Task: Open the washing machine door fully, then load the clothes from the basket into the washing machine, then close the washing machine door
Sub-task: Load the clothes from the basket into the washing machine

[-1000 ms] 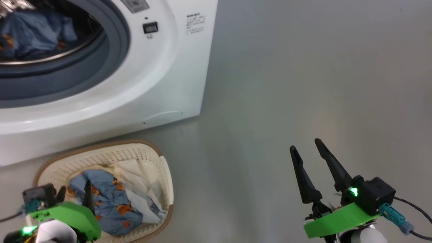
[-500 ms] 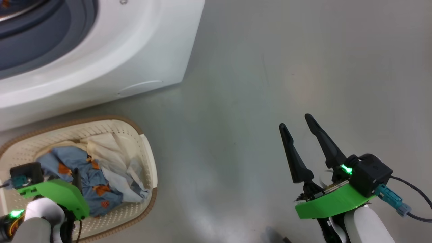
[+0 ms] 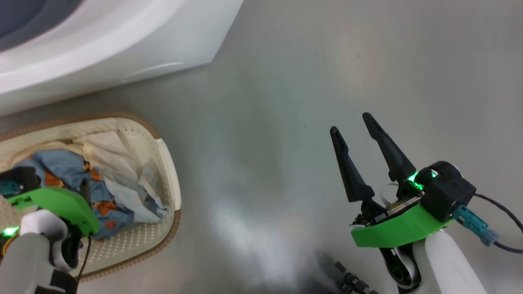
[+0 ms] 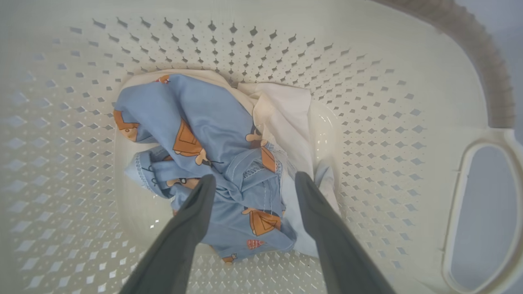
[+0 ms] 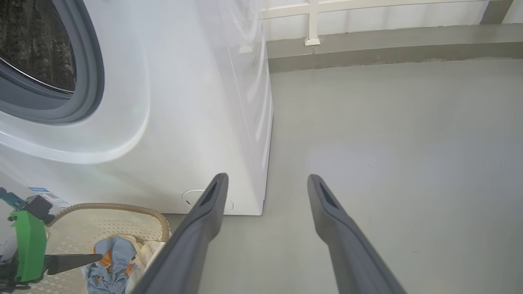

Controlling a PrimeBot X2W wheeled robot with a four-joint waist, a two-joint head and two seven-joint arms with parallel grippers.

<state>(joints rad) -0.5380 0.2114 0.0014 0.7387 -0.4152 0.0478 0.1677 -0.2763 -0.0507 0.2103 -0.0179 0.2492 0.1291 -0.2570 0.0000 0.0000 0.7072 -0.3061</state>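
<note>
At the lower left of the head view the left gripper (image 4: 255, 179) is coming down above the clothes in the basket (image 3: 139, 239), its fingers spread wide with nothing between them. It pinches nothing, and the tips do not yet touch the cloth. The basket sits on the floor (image 3: 265, 143) just in front of the washer (image 3: 122, 36), whose white front fills the upper left. A heap lies in the basket: the blue printed fabric at the left and a white garment (image 3: 106, 157) against the far and right walls. In the upper left of the right wrist view the drum mouth (image 5: 41, 45) stands uncovered inside its grey gasket (image 5: 88, 81), so the door looks to be already swung open. Whether anything lies in the drum cannot be told. At the lower right of the head view the right gripper (image 3: 350, 123) hovers over bare floor, well apart from the basket, fingers spread and empty. As a judgement, the first step is done and the loading is under way or just starting. The clothes must yet be grasped and carried to the drum, and the door closed.
</note>
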